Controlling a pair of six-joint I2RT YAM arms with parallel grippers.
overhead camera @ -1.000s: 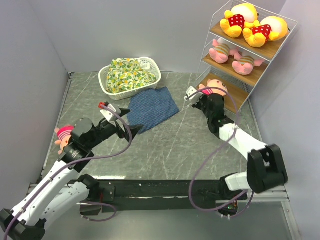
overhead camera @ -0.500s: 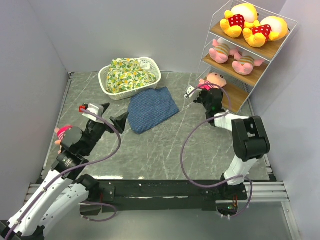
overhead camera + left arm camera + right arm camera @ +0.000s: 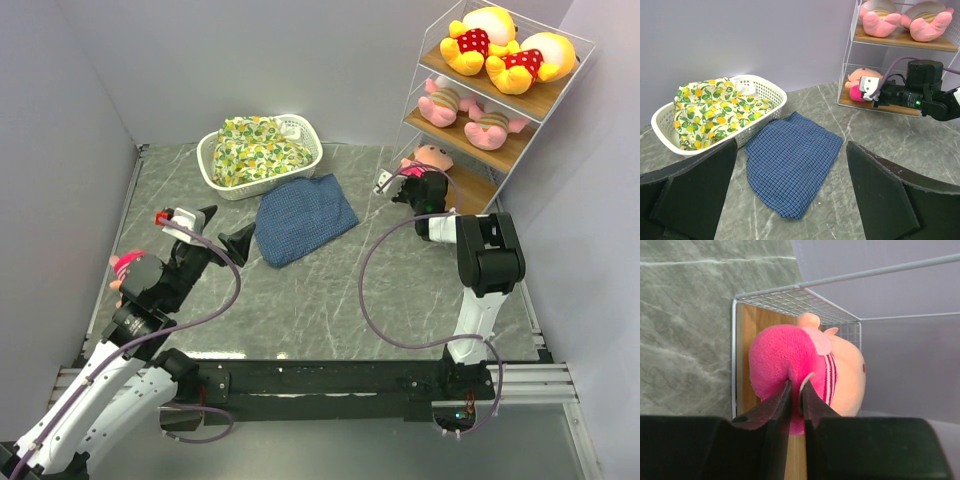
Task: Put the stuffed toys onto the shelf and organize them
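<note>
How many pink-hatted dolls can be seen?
2. One doll sits on the shelf's bottom board, in the right claw; the other doll lies at the table's left edge, beside the left arm.

No word, label, brand, number or sign can be read in any of the three views (what looks like marking is only pattern: lemons and leaves on the floral cloth (image 3: 715, 107) in the white basket (image 3: 771, 91), a fine check on the blue cloth (image 3: 790, 160), white dots on the red tops of the yellow bears (image 3: 487, 22)).
</note>
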